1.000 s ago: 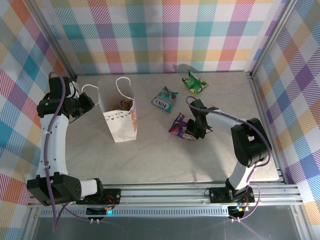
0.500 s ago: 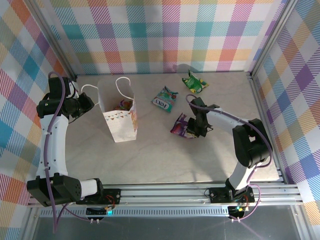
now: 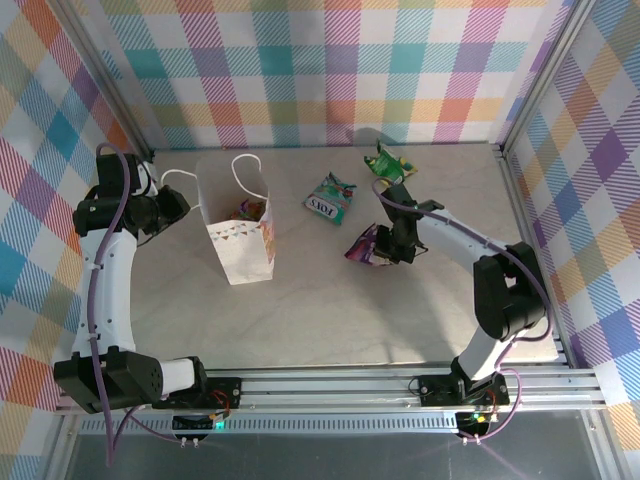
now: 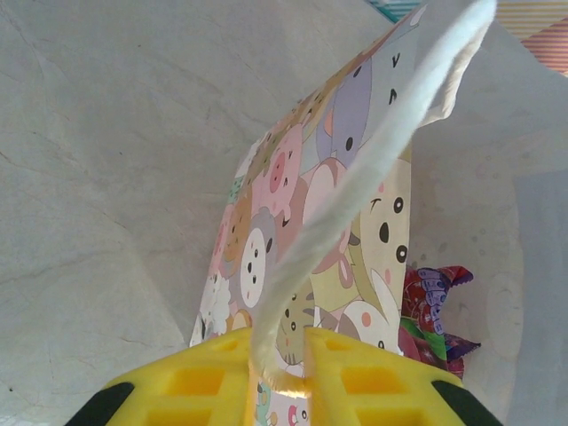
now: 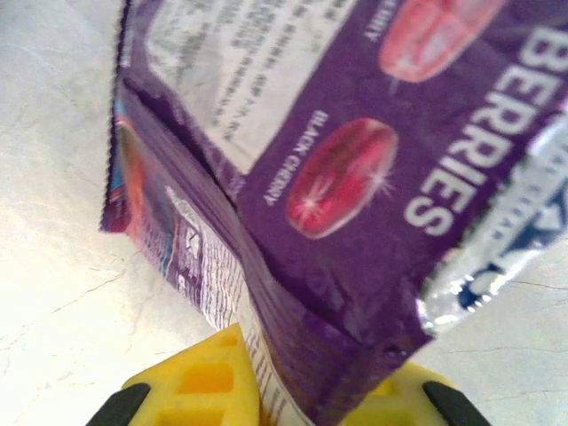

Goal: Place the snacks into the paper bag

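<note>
The paper bag [image 3: 240, 240], at the far left of the tabletop [image 3: 300, 320], holds a few snacks [image 3: 250, 210] while your left gripper [image 4: 282, 359] pinches its handle [image 4: 355, 195]; your right gripper [image 3: 392, 250] clamps the purple packet [image 3: 362, 247], with the teal packet [image 3: 328, 200] and green packet [image 3: 390, 167] left by the far edge.

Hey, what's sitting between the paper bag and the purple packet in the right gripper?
Nothing: in the top view the table between the paper bag and the purple packet is bare. The teal packet lies farther back, off that line.
</note>
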Robot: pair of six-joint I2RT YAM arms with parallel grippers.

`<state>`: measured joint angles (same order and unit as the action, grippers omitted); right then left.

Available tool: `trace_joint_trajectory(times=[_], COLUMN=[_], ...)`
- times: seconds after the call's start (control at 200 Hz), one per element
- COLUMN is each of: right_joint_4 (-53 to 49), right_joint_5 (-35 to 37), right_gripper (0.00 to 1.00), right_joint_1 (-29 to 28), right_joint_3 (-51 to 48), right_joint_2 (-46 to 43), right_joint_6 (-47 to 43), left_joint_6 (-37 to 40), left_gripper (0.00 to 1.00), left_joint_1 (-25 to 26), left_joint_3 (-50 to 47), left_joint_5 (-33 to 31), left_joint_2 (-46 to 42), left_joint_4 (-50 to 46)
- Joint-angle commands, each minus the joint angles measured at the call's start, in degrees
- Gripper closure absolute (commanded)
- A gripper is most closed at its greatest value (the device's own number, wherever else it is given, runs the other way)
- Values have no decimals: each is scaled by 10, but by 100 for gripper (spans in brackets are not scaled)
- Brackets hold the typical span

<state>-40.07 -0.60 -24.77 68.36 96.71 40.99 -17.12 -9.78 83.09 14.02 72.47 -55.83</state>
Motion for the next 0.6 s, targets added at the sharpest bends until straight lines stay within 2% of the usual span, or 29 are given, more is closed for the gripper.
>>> trace_joint_trajectory(times=[0.0, 0.175, 0.38, 0.595], right_joint_4=[-11, -13, -16, -11], right_joint_5=[6, 8, 12, 13], right_gripper=[88, 89, 89, 89], right_joint_1=[-4, -13, -24, -40], right_joint_3=[32, 56, 77, 108], right_joint_2=[-35, -56, -79, -94], right_joint_6=[-19, -32, -39, -47], left_joint_6=[-3, -9, -14, -6], left_gripper=[79, 79, 67, 61], left_joint_1=[6, 6, 8, 29], left_joint_3=[19, 13, 8, 18], left_joint_5=[11, 28, 63, 70], left_joint_2=[-6, -9, -9, 8], left_joint_4=[-12, 2, 14, 10])
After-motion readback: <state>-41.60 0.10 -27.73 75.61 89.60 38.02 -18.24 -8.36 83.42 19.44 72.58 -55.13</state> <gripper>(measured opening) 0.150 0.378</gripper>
